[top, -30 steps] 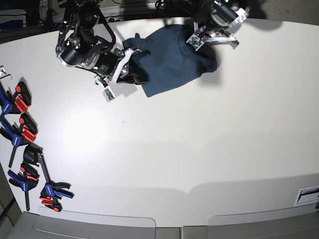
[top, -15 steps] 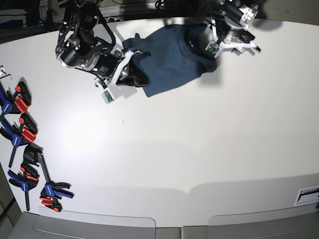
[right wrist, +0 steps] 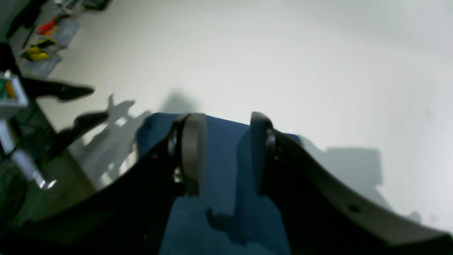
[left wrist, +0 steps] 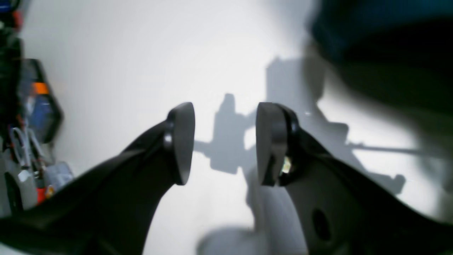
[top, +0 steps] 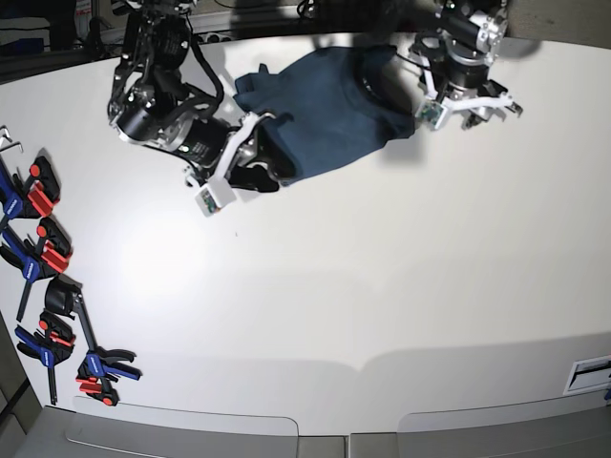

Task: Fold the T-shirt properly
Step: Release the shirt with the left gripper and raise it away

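Note:
The dark teal-blue T-shirt (top: pixel 329 105) lies bunched on the white table (top: pixel 382 267) at the far middle. My right gripper (top: pixel 269 160) is at its near-left edge. In the right wrist view its jaws (right wrist: pixel 226 152) stand apart over the flat blue cloth (right wrist: pixel 226 212), not pinching it. My left gripper (top: pixel 471 107) hovers just off the T-shirt's right edge. In the left wrist view it (left wrist: pixel 224 141) is open over bare table with nothing between the pads, and the T-shirt (left wrist: pixel 371 21) is a dark blur at the top right.
Several red, blue and black clamps (top: pixel 38 258) lie along the table's left edge. A small label (top: pixel 587 374) sits at the near right edge. Dark clutter stands beyond the table's far side (right wrist: pixel 39 35).
The right gripper has opened above the T-shirt's near-left edge, and shifted slightly nearer. The left gripper, open, has moved right, off the T-shirt onto bare table.

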Controlling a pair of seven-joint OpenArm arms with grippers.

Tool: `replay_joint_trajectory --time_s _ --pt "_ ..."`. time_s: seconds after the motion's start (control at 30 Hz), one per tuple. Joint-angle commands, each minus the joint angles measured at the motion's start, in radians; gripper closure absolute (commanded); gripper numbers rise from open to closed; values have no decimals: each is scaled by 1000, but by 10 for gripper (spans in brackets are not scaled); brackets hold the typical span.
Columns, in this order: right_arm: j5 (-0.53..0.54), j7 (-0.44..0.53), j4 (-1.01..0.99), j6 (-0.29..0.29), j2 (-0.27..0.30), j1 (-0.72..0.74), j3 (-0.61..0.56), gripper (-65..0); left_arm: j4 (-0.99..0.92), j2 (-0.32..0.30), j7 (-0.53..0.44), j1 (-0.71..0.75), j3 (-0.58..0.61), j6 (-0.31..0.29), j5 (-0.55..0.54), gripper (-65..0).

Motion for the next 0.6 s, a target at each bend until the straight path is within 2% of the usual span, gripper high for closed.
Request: replay_joint_trajectory --time_s 0.0,0.2,0.27,0.33,0.43,0.57 --pt "26 20 18 6 5 11 -17 -195 20 -6 -22 0 -18 13 5 -262" --pt "24 20 18 6 5 11 -192 -177 20 -6 -24 1 -130 13 -104 -262" --pt "-2 21 18 6 5 12 -256 -108 20 -6 -24 1 -159 12 -138 -262" --pt "-86 22 18 6 5 16 -320 0 20 -6 -26 1 -180 12 -164 -262" --pt "-196 31 18 6 6 28 -399 0 20 -6 -34 1 -192 12 -176 -262" --pt "-269 77 18 6 5 28 -451 0 20 -6 -51 1 -192 12 -201 -262"
